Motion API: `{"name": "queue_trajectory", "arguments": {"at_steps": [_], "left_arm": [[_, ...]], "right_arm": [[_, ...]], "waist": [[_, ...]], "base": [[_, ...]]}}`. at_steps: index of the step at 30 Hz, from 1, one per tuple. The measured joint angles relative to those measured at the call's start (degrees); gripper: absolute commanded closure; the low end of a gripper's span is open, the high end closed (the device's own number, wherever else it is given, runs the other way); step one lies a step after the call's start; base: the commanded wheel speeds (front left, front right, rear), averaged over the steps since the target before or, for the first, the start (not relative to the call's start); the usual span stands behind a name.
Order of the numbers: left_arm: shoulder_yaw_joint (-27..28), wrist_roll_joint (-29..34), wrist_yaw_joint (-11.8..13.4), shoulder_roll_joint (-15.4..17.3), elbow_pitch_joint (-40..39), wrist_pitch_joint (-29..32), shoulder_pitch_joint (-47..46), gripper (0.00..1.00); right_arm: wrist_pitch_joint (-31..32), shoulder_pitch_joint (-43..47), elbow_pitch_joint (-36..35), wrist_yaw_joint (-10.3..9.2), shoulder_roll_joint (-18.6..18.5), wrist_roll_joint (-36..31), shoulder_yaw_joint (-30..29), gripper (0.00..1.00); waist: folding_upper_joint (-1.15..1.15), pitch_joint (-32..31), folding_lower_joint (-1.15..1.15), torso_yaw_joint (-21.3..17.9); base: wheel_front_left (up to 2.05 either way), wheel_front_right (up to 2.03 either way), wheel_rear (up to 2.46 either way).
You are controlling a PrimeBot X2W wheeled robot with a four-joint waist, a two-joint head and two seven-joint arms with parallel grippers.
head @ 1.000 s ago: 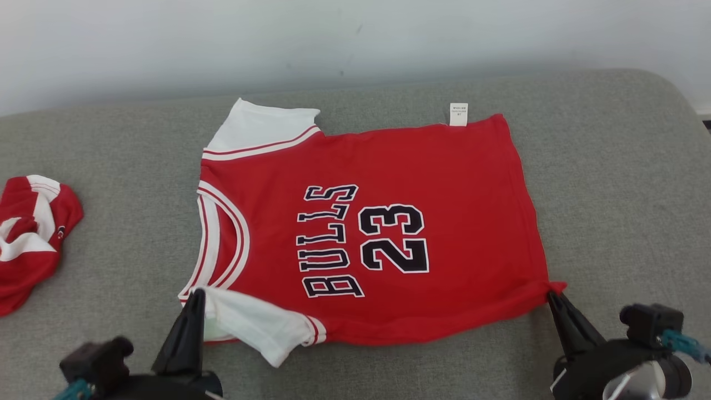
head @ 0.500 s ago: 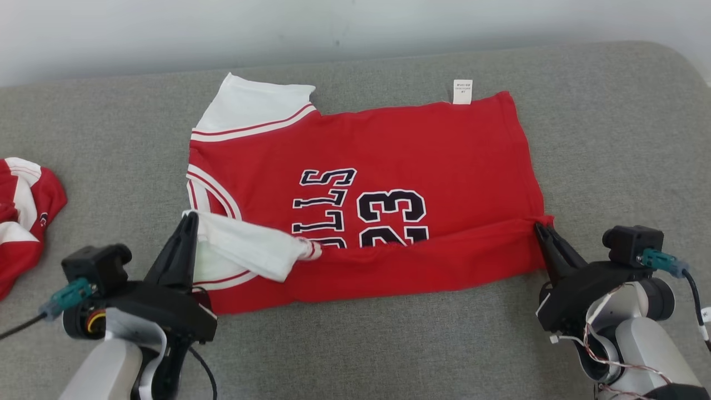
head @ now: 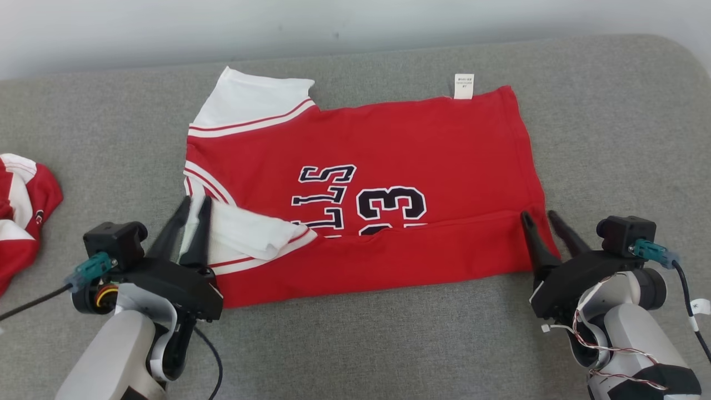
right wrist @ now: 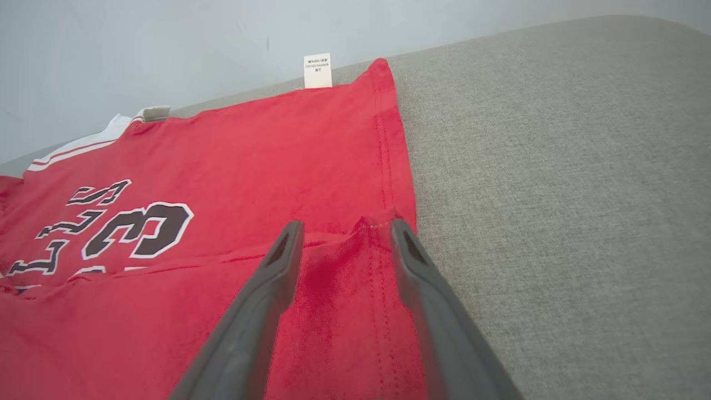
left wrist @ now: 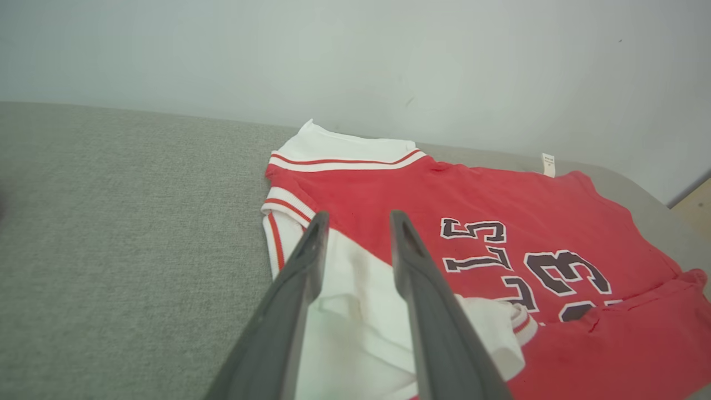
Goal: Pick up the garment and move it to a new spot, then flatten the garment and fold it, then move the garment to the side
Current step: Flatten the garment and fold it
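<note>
Loosely, left end effector, right end effector — astride garment

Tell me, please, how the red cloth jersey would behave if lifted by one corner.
The red cloth jersey is probably floppy: its near edge lies folded over. Likely light, as it lies thin and flat. It should drape, not roll.
</note>
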Motion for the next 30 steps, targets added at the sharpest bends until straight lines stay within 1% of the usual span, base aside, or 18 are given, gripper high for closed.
{"name": "queue_trajectory", "arguments": {"at_steps": [5, 10, 17, 21, 26, 30], "left_arm": [[0.9, -0.1, 0.1, -0.8, 0.8, -2.6, 1.4, 0.00], [2.5, 0.2, 1.7, -1.0, -2.3, -3.9, 6.0, 0.00], [2.2, 1.5, 3.9, 0.0, -5.5, -4.1, 13.3, 0.00], [1.1, 2.1, 4.1, 0.5, -4.9, -3.5, 15.2, 0.00], [0.5, 3.0, 4.8, 0.5, -3.3, -3.3, 14.9, 0.00], [-0.5, 3.5, 4.9, 0.3, -0.3, -2.3, 13.5, 0.00]], "right_arm": [[-2.4, 1.5, 0.4, 0.00, -1.1, -0.2, 1.1, 0.00], [-3.8, 4.4, -0.2, 0.00, -2.0, -0.1, 1.0, 0.00], [-4.9, 7.0, 0.3, 0.00, -2.4, -0.4, -0.7, 0.00], [-5.5, 6.9, 1.2, 0.00, -2.1, -1.3, -0.9, 0.00], [-6.2, 5.4, 3.5, 0.00, -1.7, -2.8, -0.6, 0.00], [-6.4, 3.5, 6.0, 0.00, -0.9, -3.5, -0.3, 0.00]], "waist": [[0.00, -1.4, -0.01, -0.1], [0.00, -2.7, -0.01, 0.3], [0.00, -3.0, -0.01, 0.9], [0.00, -2.4, -0.01, 1.0], [-0.01, -1.5, -0.01, 1.2], [0.00, -0.6, -0.01, 1.3]], "base": [[0.00, 0.00, 0.00], [0.00, 0.00, 0.00], [0.00, 0.00, 0.00], [0.00, 0.00, 0.00], [0.00, 0.00, 0.00], [0.00, 0.00, 0.00]]}}
